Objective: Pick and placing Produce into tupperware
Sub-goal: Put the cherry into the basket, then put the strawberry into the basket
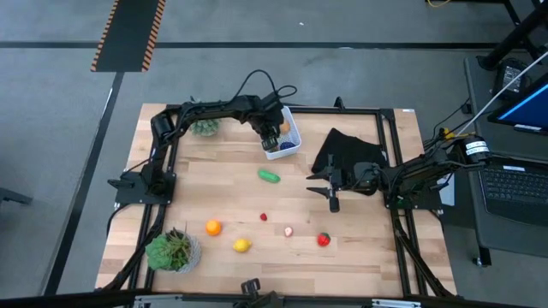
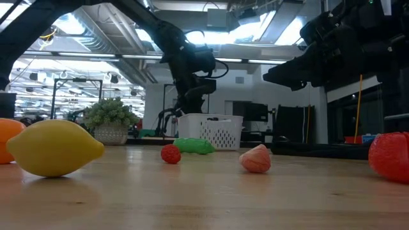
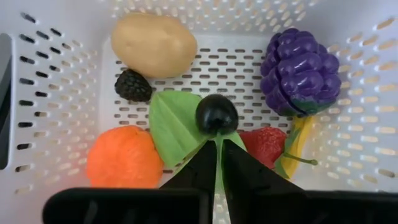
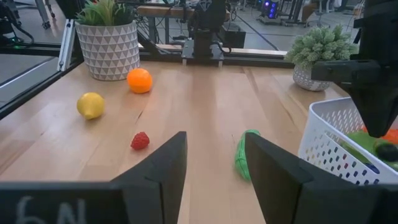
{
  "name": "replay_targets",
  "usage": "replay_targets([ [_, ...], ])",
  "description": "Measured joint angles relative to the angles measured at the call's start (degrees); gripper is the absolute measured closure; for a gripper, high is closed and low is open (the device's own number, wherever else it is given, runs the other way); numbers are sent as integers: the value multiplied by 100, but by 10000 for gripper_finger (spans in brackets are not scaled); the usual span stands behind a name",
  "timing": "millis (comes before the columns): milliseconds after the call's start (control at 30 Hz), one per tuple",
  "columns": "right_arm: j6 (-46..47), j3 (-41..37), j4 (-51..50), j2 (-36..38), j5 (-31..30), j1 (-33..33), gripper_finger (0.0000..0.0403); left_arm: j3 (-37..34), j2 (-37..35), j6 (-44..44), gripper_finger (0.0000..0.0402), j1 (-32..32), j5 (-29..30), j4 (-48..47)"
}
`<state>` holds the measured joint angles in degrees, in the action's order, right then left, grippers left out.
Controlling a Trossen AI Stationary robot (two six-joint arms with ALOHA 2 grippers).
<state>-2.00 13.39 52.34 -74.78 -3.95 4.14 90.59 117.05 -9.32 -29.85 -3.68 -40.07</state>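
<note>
The white tupperware [image 1: 293, 142] stands at the table's far middle. My left gripper [image 3: 216, 142] points down into it, its fingers all but shut, the tips at a dark round fruit [image 3: 216, 115] lying on a green leaf piece [image 3: 174, 127]. Around it in the tub lie a potato [image 3: 154, 45], a blackberry [image 3: 132, 85], purple grapes [image 3: 303, 71], an orange piece [image 3: 123, 157] and a strawberry [image 3: 264, 144]. On the table rest a green cucumber [image 1: 269, 176], an orange [image 1: 213, 228], a lemon [image 1: 242, 245] and three small red pieces. My right gripper [image 4: 214, 140] waits open at the right. My left gripper comes from above, pointing down into the tub, and its fingertips [image 3: 205, 152] meet at the near side of the dark round fruit [image 3: 216, 130]. They do not pinch it; whether they touch it I cannot tell. The fruit sits on the green leaf piece inside the tub.
A black cloth [image 1: 347, 150] lies at the far right beside my right gripper [image 1: 332, 195]. One potted plant [image 1: 174, 251] stands at the near left corner and another [image 1: 204, 127] at the far left next to the tub. The middle of the table between the produce is bare wood.
</note>
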Motion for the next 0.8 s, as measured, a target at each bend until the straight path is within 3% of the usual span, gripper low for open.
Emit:
replay_targets([
  [433, 11, 0, 3, 0, 1, 0, 238, -9, -111, -157, 349, 66, 113, -289],
  [800, 12, 0, 1, 19, 3, 0, 238, -194, -1435, -479, 325, 626, -223, 101],
])
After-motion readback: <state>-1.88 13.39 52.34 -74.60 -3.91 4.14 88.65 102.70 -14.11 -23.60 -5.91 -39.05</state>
